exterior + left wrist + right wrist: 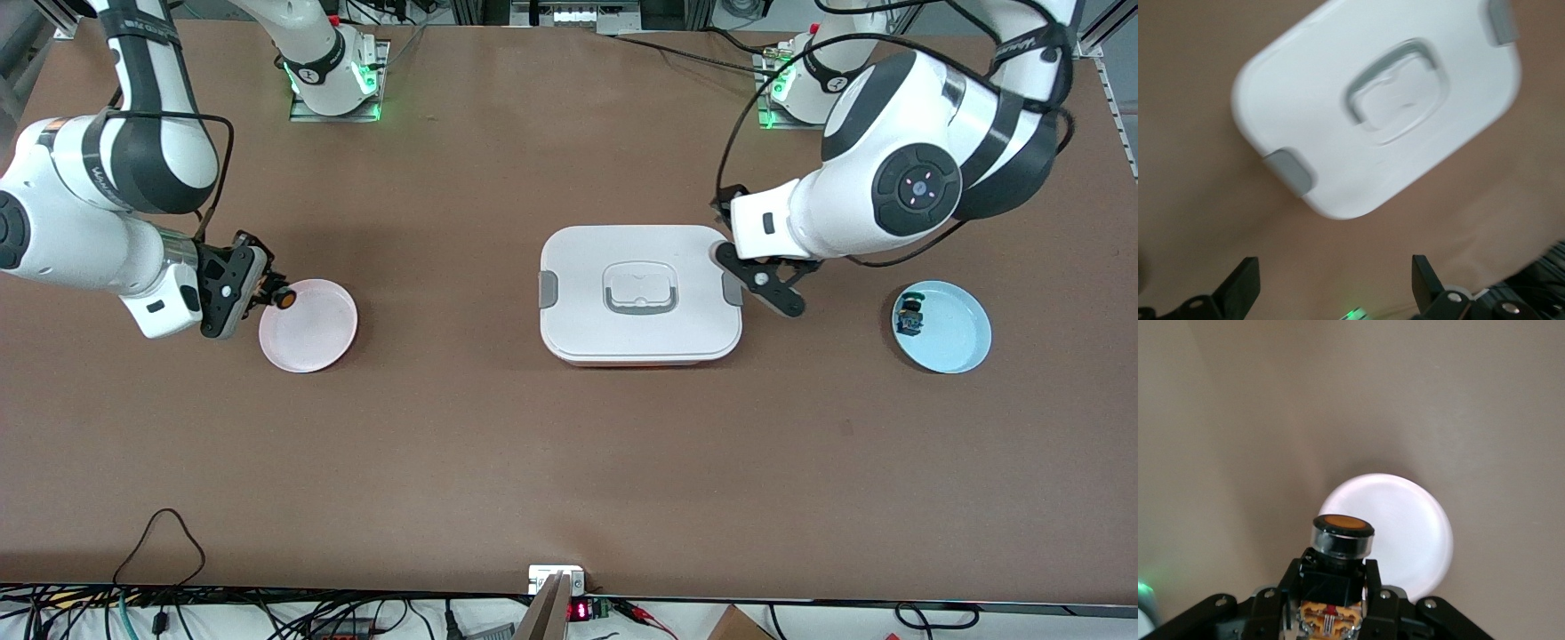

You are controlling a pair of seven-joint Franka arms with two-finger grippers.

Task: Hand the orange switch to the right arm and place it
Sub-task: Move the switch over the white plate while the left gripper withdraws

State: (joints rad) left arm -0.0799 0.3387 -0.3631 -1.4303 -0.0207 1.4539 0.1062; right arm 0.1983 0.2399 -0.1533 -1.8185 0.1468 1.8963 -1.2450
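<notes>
Switch (1342, 543): orange cap up and forward, black barrel under it, tan-orange body down between the right gripper's fingers; in the front view it shows at the gripper's tip, over the rim of the pink plate at the edge toward the right arm's end of the table.
Right gripper (267, 292): fingers closed on the switch's body from both sides, nothing else in its grasp; it hangs over the table at the pink plate's edge.
Right arm (98, 240): reaches in from the right arm's end of the table, wrist turned toward the pink plate.
Pink plate (308, 325): round and shallow, flat on the table near the right arm's end.
Left gripper (772, 286): black linkage fingers spread wide apart, holding nothing and touching nothing; it is over the table just beside the box's end that faces the left arm.
Box (640, 295): white, with rounded corners, a grey clasp at each short end and a grey handle set in the lid; it sits mid-table, lid on.
Blue plate (956, 338): near the left arm's end of the table.
Blue part (909, 315): small, green-capped, lying in the blue plate by its rim.
</notes>
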